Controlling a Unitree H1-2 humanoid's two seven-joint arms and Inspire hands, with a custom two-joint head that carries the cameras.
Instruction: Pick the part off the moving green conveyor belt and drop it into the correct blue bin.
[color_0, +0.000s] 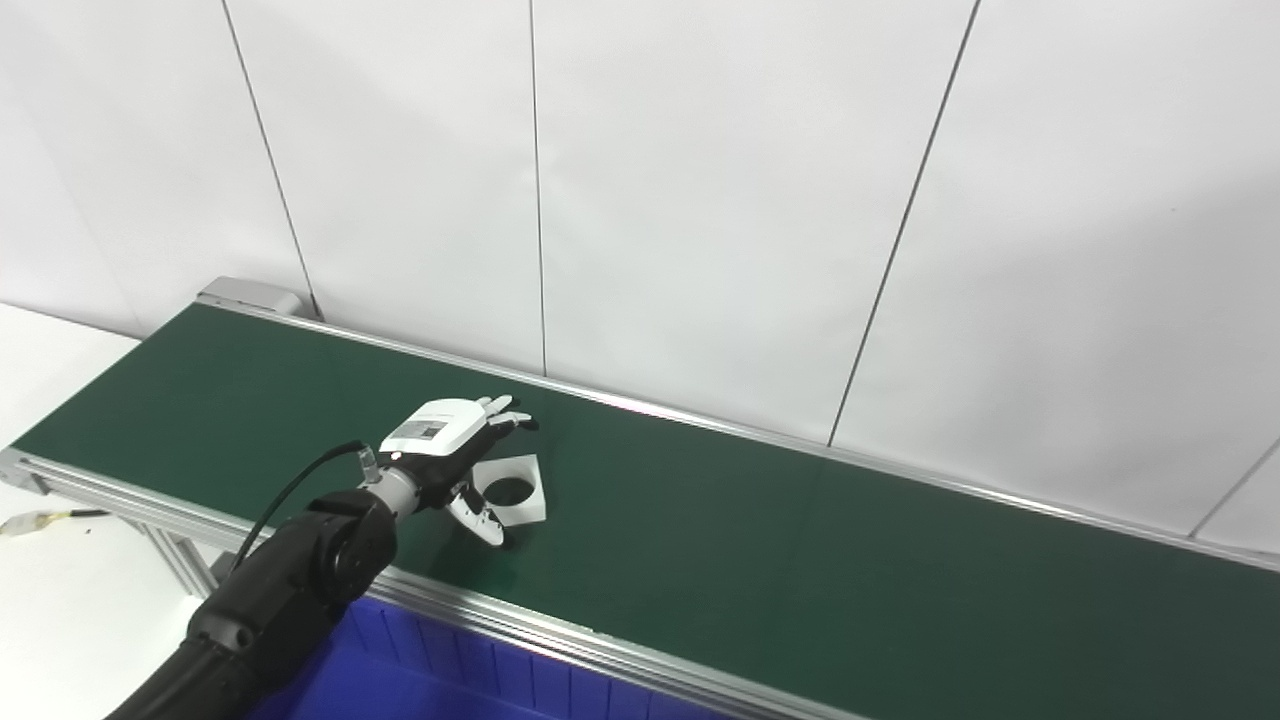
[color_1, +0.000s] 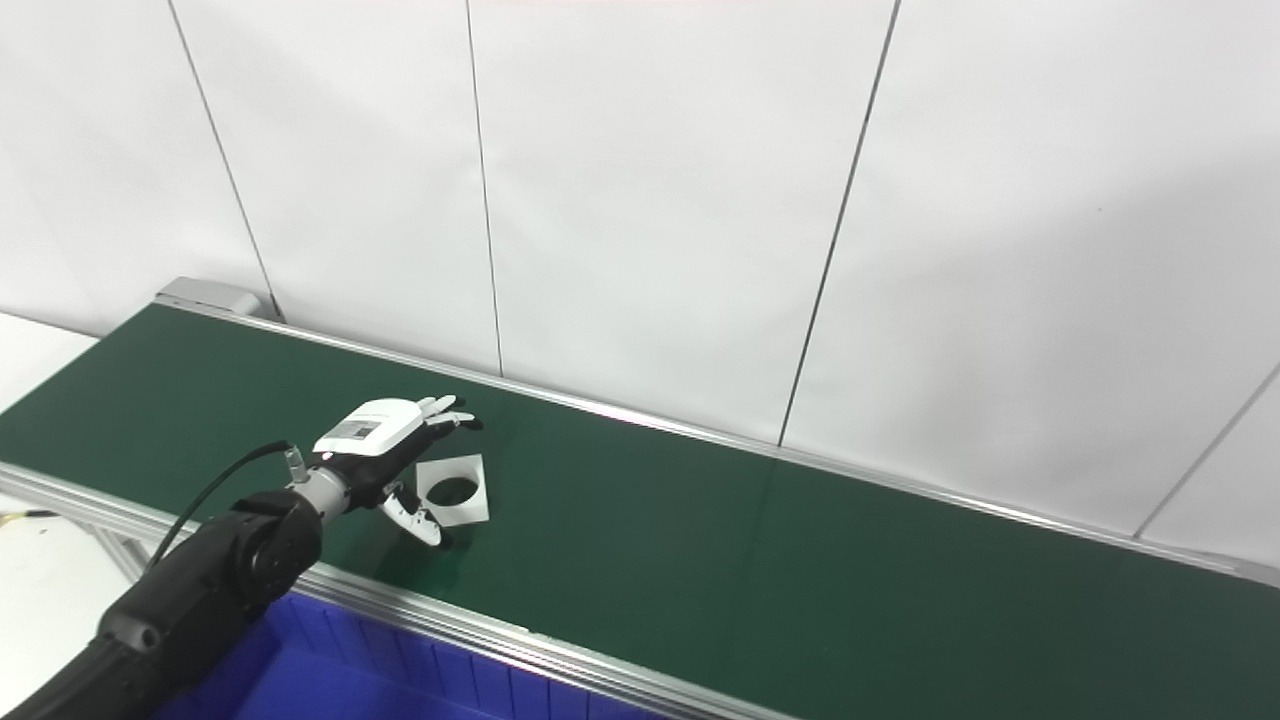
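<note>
A flat white square part with a round hole (color_0: 522, 489) lies on the green conveyor belt (color_0: 760, 540), left of its middle. It also shows in the right eye view (color_1: 462, 489). My left hand (color_0: 455, 452) reaches over the belt's near rail and hovers at the part's left edge. Its fingers are spread above the part's far side and its thumb (color_0: 480, 517) sits at the near side. The hand is open and not closed on the part. My right hand is out of view.
A blue bin (color_0: 440, 675) stands below the belt's near rail at the bottom left. A silver rail (color_0: 560, 625) edges the belt's near side. A white wall runs behind the belt. A white surface (color_0: 60, 590) lies at the left.
</note>
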